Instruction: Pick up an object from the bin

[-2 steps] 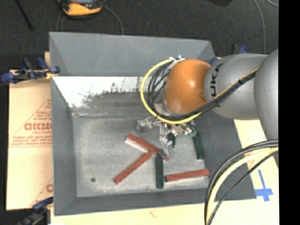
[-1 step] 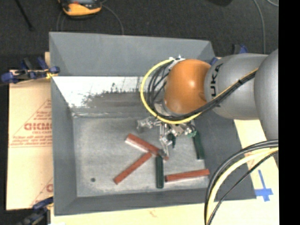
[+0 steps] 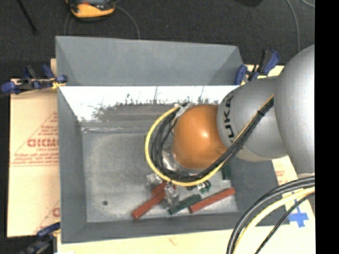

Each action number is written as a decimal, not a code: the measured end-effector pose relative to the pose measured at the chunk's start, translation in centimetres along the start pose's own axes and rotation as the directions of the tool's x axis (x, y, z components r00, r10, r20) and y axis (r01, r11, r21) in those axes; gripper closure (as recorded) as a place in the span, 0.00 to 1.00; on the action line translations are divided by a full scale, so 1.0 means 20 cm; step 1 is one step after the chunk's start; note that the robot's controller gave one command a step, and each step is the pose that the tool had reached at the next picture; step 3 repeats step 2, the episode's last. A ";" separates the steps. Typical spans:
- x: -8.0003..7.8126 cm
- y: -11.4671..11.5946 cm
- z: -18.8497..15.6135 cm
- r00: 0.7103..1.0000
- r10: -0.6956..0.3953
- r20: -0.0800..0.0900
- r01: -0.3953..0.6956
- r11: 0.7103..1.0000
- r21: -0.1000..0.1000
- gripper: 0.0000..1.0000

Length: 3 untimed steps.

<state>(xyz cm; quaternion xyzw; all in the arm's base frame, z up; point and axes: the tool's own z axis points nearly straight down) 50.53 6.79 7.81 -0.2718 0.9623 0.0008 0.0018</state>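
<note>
A: Red-brown stick (image 3: pixel 150 205) lies flat by the bin's (image 3: pixel 106 168) near wall. A dark green piece (image 3: pixel 181 206) and a red stick (image 3: pixel 213 199) are just beside it to the right.
B: And the tool (image 3: pixel 167 188)?
A: Down over the red-brown stick's upper end. Touching or just above, can't tell which. Open or closed, can't tell either.
B: Behind that?
A: Then the orange wrist cover (image 3: pixel 196 136), with yellow and black cables (image 3: pixel 153 142) looped round it. The arm (image 3: pixel 265 126) runs off right. Grey far wall beyond.
</note>
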 end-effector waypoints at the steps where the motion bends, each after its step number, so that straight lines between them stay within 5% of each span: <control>1: 0.00 0.00 0.00 1.000 -0.001 0.000 0.001 1.000 0.000 1.00; 2: 0.00 0.07 -0.81 0.997 -0.081 0.001 0.081 0.997 0.002 1.00; 3: 0.00 0.07 -0.81 0.997 -0.081 0.001 0.081 0.997 0.002 1.00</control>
